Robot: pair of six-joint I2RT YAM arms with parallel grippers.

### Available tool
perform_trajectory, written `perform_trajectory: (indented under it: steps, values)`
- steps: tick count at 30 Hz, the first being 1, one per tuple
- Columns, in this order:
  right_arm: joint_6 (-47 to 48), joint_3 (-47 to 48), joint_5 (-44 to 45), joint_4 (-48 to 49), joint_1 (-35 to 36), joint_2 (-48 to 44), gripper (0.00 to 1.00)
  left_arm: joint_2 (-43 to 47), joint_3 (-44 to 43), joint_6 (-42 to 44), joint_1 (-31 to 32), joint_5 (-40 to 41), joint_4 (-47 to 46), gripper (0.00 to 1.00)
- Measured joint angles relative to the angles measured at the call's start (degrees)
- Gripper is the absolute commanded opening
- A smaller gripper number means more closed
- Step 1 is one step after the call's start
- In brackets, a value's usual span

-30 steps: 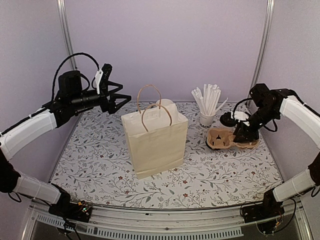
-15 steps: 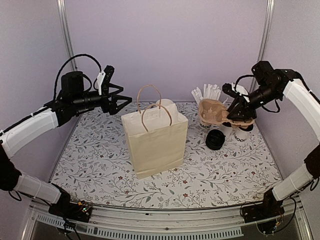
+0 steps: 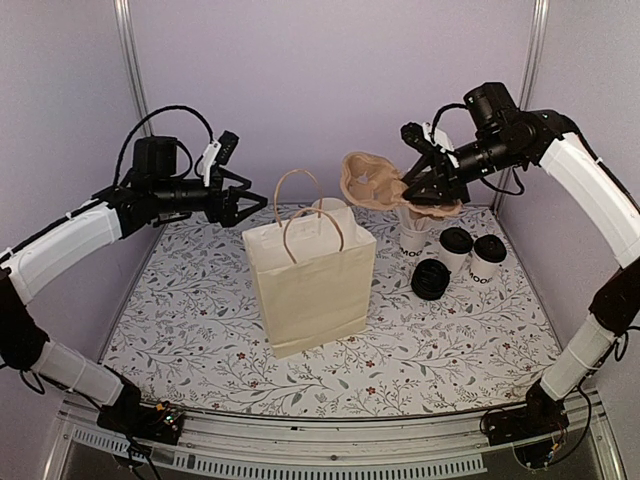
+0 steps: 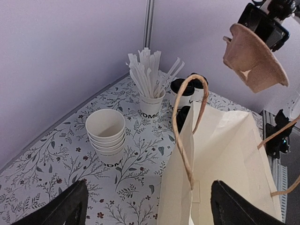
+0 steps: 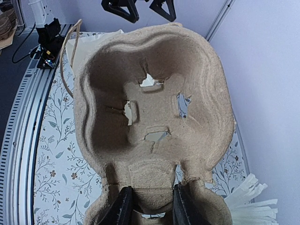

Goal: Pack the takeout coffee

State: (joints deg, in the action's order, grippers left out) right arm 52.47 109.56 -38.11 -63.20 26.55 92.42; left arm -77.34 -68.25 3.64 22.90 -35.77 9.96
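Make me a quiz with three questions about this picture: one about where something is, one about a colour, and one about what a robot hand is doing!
1. Where is the cardboard cup carrier?
A. Inside the paper bag
B. Up in the air
C. Flat on the table

2. What colour are the lids on the coffee cups?
A. Black
B. Red
C. Green

3. What is the left gripper doing?
A. Squeezing a straw
B. Lifting a cup
C. Open, holding nothing

Answers:
1 B, the right gripper holds it up, higher than the paper bag.
2 A, both standing cups wear black lids.
3 C, its jaws are spread with nothing between them.
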Motion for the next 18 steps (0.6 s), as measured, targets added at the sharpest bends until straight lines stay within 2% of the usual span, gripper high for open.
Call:
perform_trajectory:
  steps: [3,9,18]
  values:
    - [-1.14,0.94,-0.15,1.99,2.78,1.53,0.28,-2.21,-1.75,0.55,0.26,-0.42,2.62,0.85]
    - [-3.02,1.27,-0.20,5.09,6.51,2.27,0.30,-7.43,-6.93,1.75,0.55,-4.11,7.39,0.64]
    - [-5.25,3.15,-1.33,8.68,9.66,3.58,0.29,-12.35,-10.21,2.91,3.58,-7.32,12.17,0.57]
